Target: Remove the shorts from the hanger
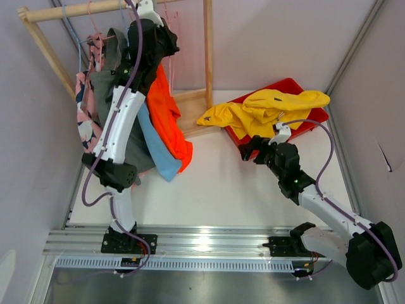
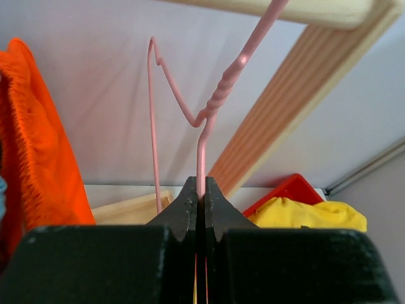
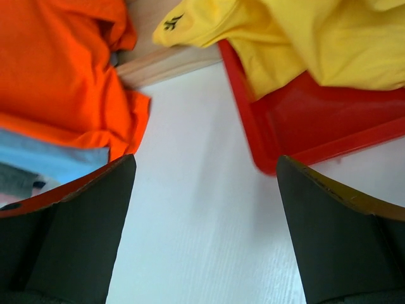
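1. Right claw point(image 3: 205, 163): the jaws stand wide and hold nothing. The claw sits low over the white counter point(image 1: 215, 183), just beside the near corner of the red tray point(image 3: 304, 117). This posture fits a release, since nothing lies between the fingers and the garment rests just beyond them.

2. Yellow shorts point(image 1: 272, 107): they lie crumpled in the red tray, with one edge spilling over its left rim toward the rack base. They touch no hanger. On this evidence the removal itself appears complete, with the tray serving as the drop point.

3. Left claw point(image 2: 202, 190): it is raised to the rack at far left, jaws pressed together on the thin wire of the pink hanger point(image 2: 221, 95), just below the twisted neck. A grip at this point would keep the hanger from swinging or turning while cloth is drawn off. The visible wire shoulder is bare.

4. Wooden rail point(image 1: 69, 9): the hanger wire runs up to it, but the hook is cut off by the frame edge. An orange garment point(image 1: 171, 120) and a blue garment point(image 1: 158, 152) hang close against the left arm. Snagging on them is a likely hazard on withdrawal.
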Controlling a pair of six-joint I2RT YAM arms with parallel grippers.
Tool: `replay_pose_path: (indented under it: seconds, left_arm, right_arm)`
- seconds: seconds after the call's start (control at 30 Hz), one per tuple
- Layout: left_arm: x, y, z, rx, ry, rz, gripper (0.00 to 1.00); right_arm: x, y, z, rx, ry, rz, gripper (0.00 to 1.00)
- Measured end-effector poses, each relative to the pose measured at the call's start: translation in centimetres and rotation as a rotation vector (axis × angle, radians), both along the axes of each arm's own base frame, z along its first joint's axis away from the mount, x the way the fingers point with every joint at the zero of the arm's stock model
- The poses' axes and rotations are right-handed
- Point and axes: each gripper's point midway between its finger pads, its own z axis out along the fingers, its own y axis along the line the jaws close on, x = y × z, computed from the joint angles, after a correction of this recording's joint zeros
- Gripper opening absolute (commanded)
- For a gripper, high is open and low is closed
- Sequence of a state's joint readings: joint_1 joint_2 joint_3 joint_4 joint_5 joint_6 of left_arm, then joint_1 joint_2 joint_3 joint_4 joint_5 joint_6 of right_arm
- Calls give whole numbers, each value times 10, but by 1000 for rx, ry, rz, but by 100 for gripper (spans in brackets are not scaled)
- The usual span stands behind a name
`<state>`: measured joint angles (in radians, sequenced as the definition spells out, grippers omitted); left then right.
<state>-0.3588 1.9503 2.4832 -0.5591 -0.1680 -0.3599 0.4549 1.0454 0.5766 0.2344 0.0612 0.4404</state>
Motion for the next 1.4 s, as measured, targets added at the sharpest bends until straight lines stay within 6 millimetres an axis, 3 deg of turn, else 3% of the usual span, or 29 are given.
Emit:
replay_pose_path:
  seconds: [0.1,0.17,0.37,0.5,0.57,0.6,0.7,0.73,0.83,0.97,1.07,1.27,1.4]
  left_arm:
    - [25,-2,-16,-8,0,17,0]
    - [36,1,-16,-24,-18,32,0]
    - [51,28,-14,-75,-32,83,0]
    - [53,33,-14,-90,-31,85,0]
    - [52,31,-14,-92,-30,75,10]
    - [52,30,-13,-97,-30,68,32]
    - [50,21,-14,-110,-23,19,62]
    - [48,18,-15,-116,-17,-4,66]
    - [37,8,-15,-132,9,-74,77]
    - [8,0,-3,-141,31,-158,82]
    - [-21,2,19,-144,11,-196,84]
    - [-87,20,83,-143,-112,-207,82]
    - [-108,34,102,-124,-158,-174,79]
  right_arm:
    - [-14,13,-1,9,-4,49,99]
    - [-21,18,3,20,-16,69,100]
    - [-37,32,16,49,-51,118,99]
    - [-45,41,13,45,-46,139,99]
    - [-47,43,13,44,-46,144,99]
    - [-47,44,13,43,-47,144,99]
    - [-49,46,13,41,-47,144,99]
    - [-49,47,13,41,-48,144,99]
    - [-50,48,11,35,-44,143,99]
    - [-52,52,9,30,-41,148,99]
    - [-53,54,7,26,-38,152,99]
    - [-58,57,-3,8,-21,158,99]
    - [-61,58,-9,0,-12,163,100]
